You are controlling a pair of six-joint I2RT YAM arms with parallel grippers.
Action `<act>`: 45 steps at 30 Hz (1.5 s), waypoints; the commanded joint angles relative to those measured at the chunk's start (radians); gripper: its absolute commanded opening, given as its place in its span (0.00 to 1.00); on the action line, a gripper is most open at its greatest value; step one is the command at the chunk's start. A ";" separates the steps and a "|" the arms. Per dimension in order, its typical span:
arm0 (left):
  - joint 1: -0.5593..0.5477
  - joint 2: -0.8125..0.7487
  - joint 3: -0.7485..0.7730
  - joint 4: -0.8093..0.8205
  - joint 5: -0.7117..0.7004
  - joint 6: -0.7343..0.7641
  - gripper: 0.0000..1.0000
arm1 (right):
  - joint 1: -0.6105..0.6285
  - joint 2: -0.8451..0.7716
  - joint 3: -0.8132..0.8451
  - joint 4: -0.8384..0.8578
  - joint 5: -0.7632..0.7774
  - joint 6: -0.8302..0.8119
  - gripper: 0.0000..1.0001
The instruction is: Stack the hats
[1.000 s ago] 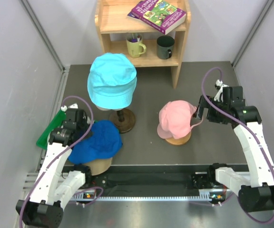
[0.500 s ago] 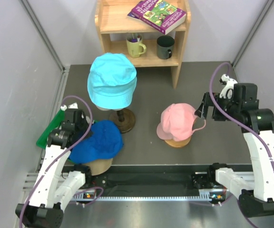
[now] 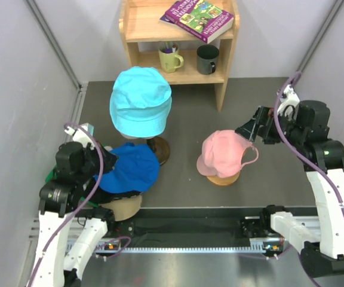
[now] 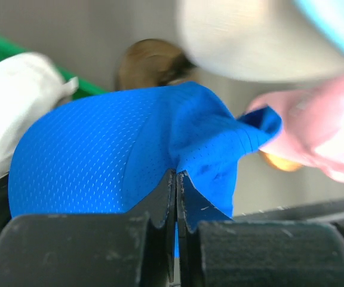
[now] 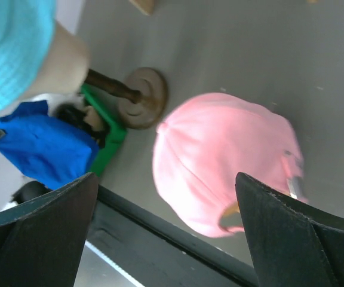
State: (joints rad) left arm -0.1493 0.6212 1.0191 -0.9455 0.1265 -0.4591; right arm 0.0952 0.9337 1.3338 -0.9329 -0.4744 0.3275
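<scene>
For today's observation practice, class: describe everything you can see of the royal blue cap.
The royal blue cap is soft perforated mesh fabric, its crown rounded but creased, one edge folded up to a point. It is held up over the table's near left, in front of the cyan hat. The left tool is shut on a pinch of its fabric.

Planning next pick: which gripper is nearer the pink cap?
Right. The right gripper hangs open beside the pink cap; the left gripper, far off, grips the blue cap.
</scene>
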 commanded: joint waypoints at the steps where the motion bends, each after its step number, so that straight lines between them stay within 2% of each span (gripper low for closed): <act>1: 0.005 -0.052 0.053 0.056 0.162 0.037 0.00 | 0.098 -0.036 -0.056 0.241 -0.057 0.149 0.97; 6: 0.005 -0.046 0.121 -0.004 0.277 0.063 0.00 | 0.378 -0.001 -0.084 0.348 0.085 0.205 0.97; 10: 0.005 -0.043 0.186 -0.027 0.364 0.031 0.00 | 0.497 -0.004 -0.172 0.484 0.117 0.280 0.97; 15: 0.005 -0.025 0.272 0.010 0.493 -0.062 0.00 | 0.630 -0.010 -0.215 0.555 0.144 0.300 0.96; 19: 0.005 -0.003 0.352 0.054 0.564 -0.148 0.00 | 0.660 -0.048 -0.278 0.595 0.164 0.361 0.95; 23: 0.005 -0.005 0.384 0.135 0.598 -0.231 0.00 | 0.676 -0.095 -0.347 0.732 0.143 0.436 0.93; 29: 0.005 -0.028 0.358 0.367 0.625 -0.421 0.00 | 0.756 -0.096 -0.346 0.766 0.152 0.429 0.93; 37: 0.005 -0.014 0.378 0.524 0.642 -0.569 0.00 | 0.874 -0.041 -0.364 0.865 0.200 0.421 0.93; 43: 0.005 -0.021 0.375 0.580 0.644 -0.633 0.00 | 0.914 0.019 -0.355 0.925 0.192 0.413 0.93; 45: 0.005 -0.021 0.368 0.617 0.645 -0.665 0.00 | 0.923 0.033 -0.358 1.000 0.168 0.413 0.93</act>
State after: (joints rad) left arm -0.1493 0.6041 1.3746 -0.4763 0.7555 -1.0355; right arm 0.9871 0.9413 0.9749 -0.0837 -0.2886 0.7448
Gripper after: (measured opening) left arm 0.012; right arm 0.927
